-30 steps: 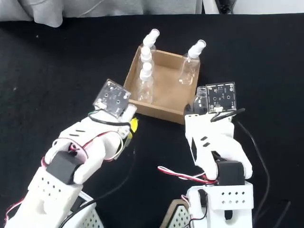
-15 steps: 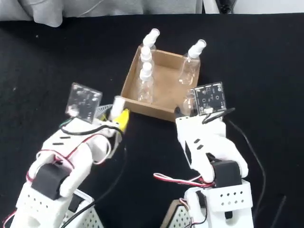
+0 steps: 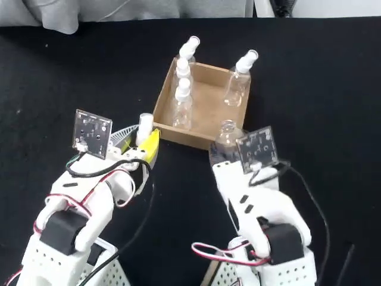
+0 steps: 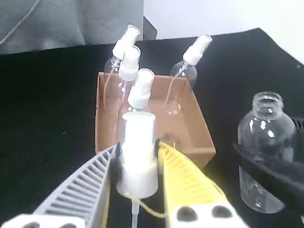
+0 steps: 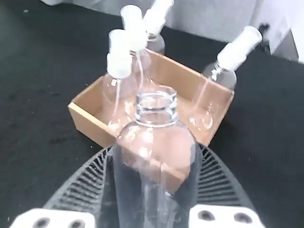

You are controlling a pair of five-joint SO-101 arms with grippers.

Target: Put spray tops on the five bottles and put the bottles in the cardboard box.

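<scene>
The cardboard box point(image 3: 205, 138) holds several clear bottles with white spray tops point(image 3: 181, 101); one leans at its far right corner point(image 3: 238, 83). My left gripper point(image 3: 144, 142) point(image 4: 137, 161) is shut on a white spray top point(image 3: 144, 128) point(image 4: 138, 152), held upright just left of the box's near corner. My right gripper point(image 3: 225, 150) point(image 5: 154, 190) is shut on an open, topless clear bottle point(image 3: 227, 136) point(image 5: 155, 156) point(image 4: 263, 142), upright at the box's near right edge. The two held parts are apart, roughly level.
The table point(image 3: 71, 77) is covered in black cloth. Grey fabric point(image 3: 59, 15) lies along its far edge. The box point(image 4: 187, 118) point(image 5: 156, 80) stands just beyond both grippers. Red and black cables point(image 3: 220, 247) trail near the arm bases.
My left gripper has risen and moved slightly to the left with the spray top, turning it upright. My right gripper has shifted left and nearer with the topless bottle.
</scene>
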